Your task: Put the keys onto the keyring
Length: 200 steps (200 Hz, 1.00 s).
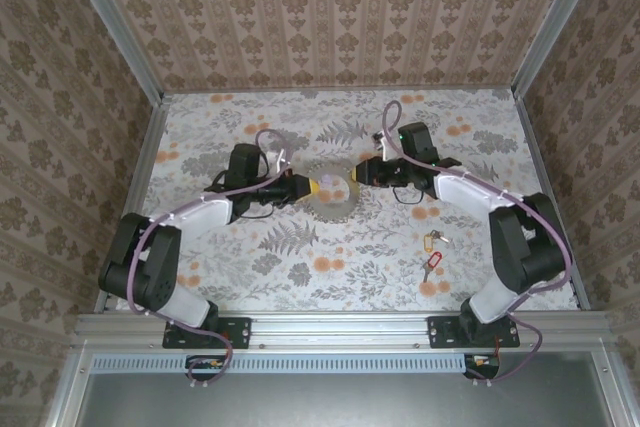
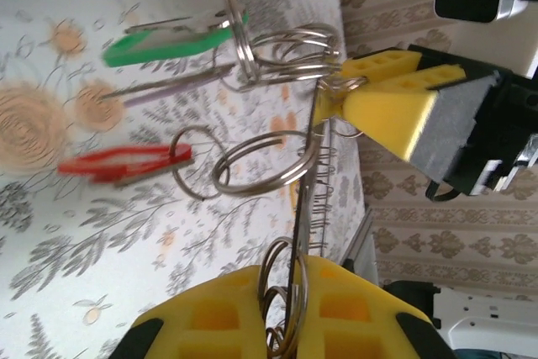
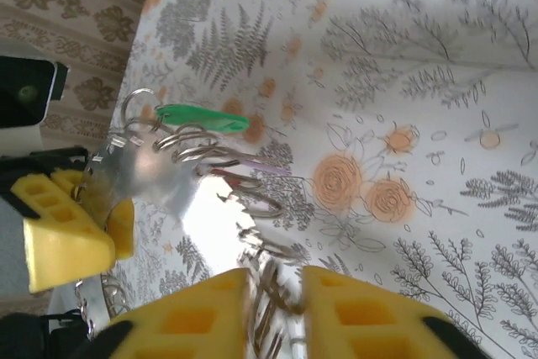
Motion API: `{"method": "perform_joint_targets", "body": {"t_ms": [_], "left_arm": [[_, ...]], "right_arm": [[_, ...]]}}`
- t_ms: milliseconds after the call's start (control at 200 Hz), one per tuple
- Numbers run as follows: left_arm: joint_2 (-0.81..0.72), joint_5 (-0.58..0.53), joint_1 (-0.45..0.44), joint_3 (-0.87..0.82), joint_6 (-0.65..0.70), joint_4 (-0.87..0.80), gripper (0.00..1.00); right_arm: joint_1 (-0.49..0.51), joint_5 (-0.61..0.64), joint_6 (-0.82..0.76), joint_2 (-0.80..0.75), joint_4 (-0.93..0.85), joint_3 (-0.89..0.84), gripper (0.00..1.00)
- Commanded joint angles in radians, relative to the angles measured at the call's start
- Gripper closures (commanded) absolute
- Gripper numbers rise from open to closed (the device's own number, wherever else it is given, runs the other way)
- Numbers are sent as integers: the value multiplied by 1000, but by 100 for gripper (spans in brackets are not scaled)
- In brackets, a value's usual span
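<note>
Three small metal keys look to be threaded already: a green-tagged key (image 2: 172,44), a purple-tagged key (image 2: 168,86) and a red-tagged key (image 2: 122,161) hang by their small split rings from the large keyring, a flat, silvery ring-shaped plate (image 1: 333,195). The keyring is held up off the floral-printed surface (image 1: 250,247) at its middle, between the two arms. Two more keys lie loose on the right, nearer part of the surface, well apart from the keyring: a yellow-tagged key (image 1: 433,240) and, just nearer, a second red-tagged key (image 1: 431,267). By my reading the job is somewhat past halfway, with those two left to fetch and thread. The left gripper (image 2: 286,292) is clenched on the edge of the keyring, bearing it from the left. The right gripper (image 3: 273,292) meets the keyring from the right with its jaws a little apart and small rings between them; whether it pinches them I cannot tell. Freeing that arm for the loose keys seems the likely need.
</note>
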Motion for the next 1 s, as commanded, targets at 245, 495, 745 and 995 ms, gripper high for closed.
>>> {"method": "perform_joint_targets", "body": {"t_ms": [245, 495, 745, 995], "left_arm": [[-172, -137, -36, 68, -31, 327, 100], [-197, -248, -106, 57, 43, 493, 100], [-127, -234, -111, 60, -101, 712, 100], [-66, -220, -111, 71, -167, 827, 100]], "right_arm": [[-39, 544, -88, -530, -124, -33, 26], [-34, 411, -325, -810, 145, -307, 40], [163, 554, -660, -828, 248, -436, 59], [270, 597, -827, -760, 532, -542, 75]]}}
